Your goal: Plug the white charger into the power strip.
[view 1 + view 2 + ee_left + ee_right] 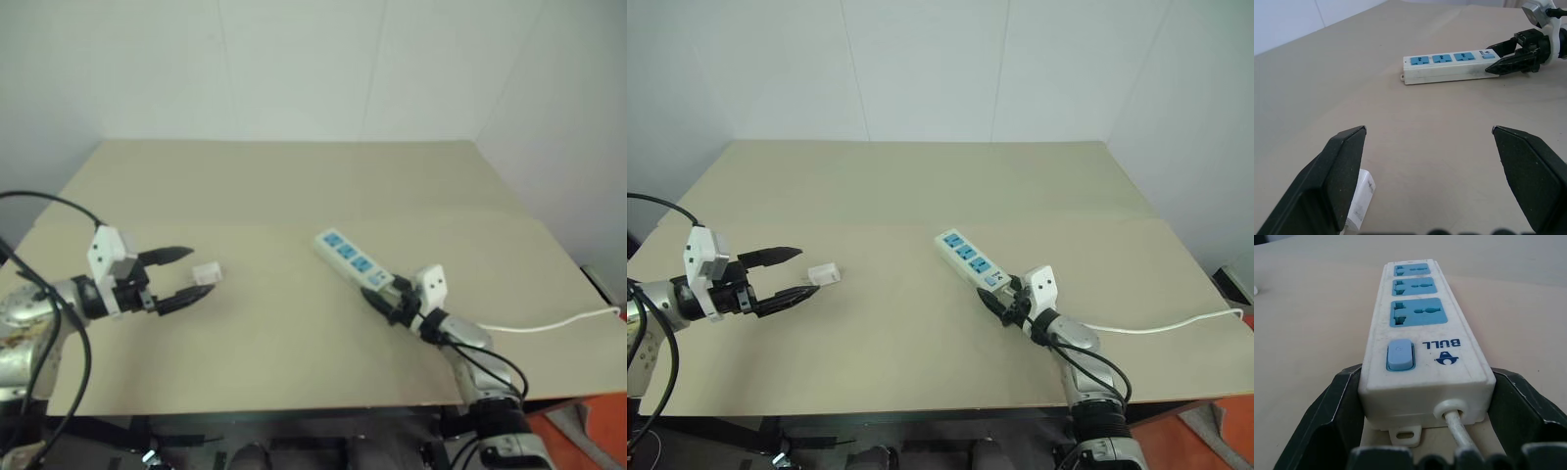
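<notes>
Now the white charger (824, 273) lies on the worktop (921, 186) just ahead of the wide-open left pincer (795, 273), near one fingertip. The right pincer (997, 299) straddles the power strip's (967, 258) cable end, its long axis running straight away; whether it grips, I cannot tell.

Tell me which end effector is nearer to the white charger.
Left. The left end effector hovers open right beside the white charger; the right end effector is across the table, straddling the cable end of the power strip.
</notes>
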You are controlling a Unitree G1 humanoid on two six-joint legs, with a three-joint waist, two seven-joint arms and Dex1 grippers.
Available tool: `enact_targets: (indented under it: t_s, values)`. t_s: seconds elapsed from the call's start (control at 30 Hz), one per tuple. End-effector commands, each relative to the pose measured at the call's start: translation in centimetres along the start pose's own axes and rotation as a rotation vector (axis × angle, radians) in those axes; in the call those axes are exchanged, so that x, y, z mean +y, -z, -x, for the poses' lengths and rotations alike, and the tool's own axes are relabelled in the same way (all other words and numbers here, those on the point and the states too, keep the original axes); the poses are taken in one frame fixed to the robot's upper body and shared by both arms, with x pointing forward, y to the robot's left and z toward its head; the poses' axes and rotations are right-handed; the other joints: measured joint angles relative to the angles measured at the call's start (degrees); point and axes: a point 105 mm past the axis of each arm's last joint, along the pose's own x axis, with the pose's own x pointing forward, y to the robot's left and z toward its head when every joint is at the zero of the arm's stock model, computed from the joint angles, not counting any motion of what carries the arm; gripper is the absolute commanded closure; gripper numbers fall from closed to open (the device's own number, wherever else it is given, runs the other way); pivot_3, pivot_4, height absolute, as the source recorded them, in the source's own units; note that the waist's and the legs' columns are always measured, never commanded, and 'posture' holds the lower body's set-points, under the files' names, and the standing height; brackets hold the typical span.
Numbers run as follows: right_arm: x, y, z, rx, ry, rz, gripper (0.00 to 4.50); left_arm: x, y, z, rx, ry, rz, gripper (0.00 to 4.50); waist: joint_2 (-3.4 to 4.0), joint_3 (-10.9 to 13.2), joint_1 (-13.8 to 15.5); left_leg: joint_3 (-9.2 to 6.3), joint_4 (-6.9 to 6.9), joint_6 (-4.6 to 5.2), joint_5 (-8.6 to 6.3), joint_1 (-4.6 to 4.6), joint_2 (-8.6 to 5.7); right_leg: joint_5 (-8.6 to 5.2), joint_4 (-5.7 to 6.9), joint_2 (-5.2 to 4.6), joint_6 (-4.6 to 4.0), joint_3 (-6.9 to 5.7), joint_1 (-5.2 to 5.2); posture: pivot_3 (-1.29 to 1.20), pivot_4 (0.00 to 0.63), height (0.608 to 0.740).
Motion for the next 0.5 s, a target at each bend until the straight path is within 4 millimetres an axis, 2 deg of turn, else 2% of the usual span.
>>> enact_targets:
  t_s: [0.03,0.3,0.4,0.5]
  values:
    - [2.1,-2.4,0.3,-0.083,-0.172,0.056,1.08,0.2,-1.6,0.3,-0.022,-0.014,-0.072,0.00,0.01,0.00,0.04,0.00,0.00,0.00,0.00,-0.02,0.00,0.00,0.00,0.00,0.00,0.00,-0.01,0.00,0.150,0.740]
    - [4.8,-3.8,2.7,-0.075,-0.570,0.201,1.08,3.3,-3.0,-1.1,0.075,-0.191,-0.164,0.00,0.00,0.03,0.44,0.00,0.01,0.00,0.00,-0.06,-0.03,0.02,-0.03,-0.01,0.07,0.00,0.00,0.00,0.150,0.740]
    - [5.7,-3.5,2.8,-0.021,-0.729,0.245,1.08,4.6,-4.1,-1.9,0.138,-0.216,-0.218,0.00,-0.01,0.03,0.38,-0.01,0.01,0.00,0.00,-0.05,-0.03,0.02,-0.03,0.00,0.08,0.00,0.01,0.00,0.150,0.740]
    - [6.4,-3.3,1.8,0.024,-0.815,0.229,1.08,5.6,-5.3,-3.0,0.214,-0.170,-0.241,0.00,-0.03,0.04,0.06,-0.02,0.01,0.00,0.00,-0.05,-0.02,0.02,-0.02,0.07,0.08,0.01,-0.03,0.00,0.150,0.740]
